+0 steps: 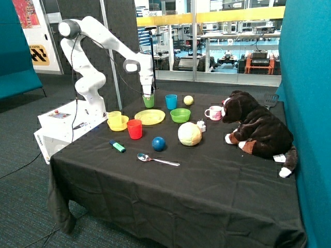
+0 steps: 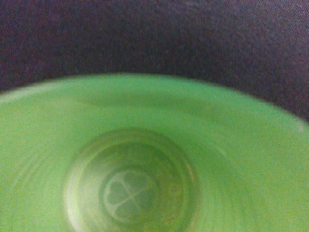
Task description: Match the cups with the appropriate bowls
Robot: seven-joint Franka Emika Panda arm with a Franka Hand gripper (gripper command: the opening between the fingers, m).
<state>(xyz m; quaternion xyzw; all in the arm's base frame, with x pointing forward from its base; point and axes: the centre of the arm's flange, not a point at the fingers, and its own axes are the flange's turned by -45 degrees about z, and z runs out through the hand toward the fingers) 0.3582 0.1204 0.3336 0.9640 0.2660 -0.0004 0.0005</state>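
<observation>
Jaws (image 1: 148, 94) reach the green cup's (image 1: 148, 101) rim, their spread hidden; no writing readable.

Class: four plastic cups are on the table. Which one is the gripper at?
The green cup; the gripper is right at its rim. The yellow, red and blue cups stand apart.

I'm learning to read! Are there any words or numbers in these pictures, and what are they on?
No words can be read for certain.
Robot base box: small side label, too small to read.
Yellow-and-black wall sign: stripes only, text too small to read.
Poster above it: too blurred.
Green cup at the gripper: a clover-shaped mark on the bottom, no letters.
</observation>
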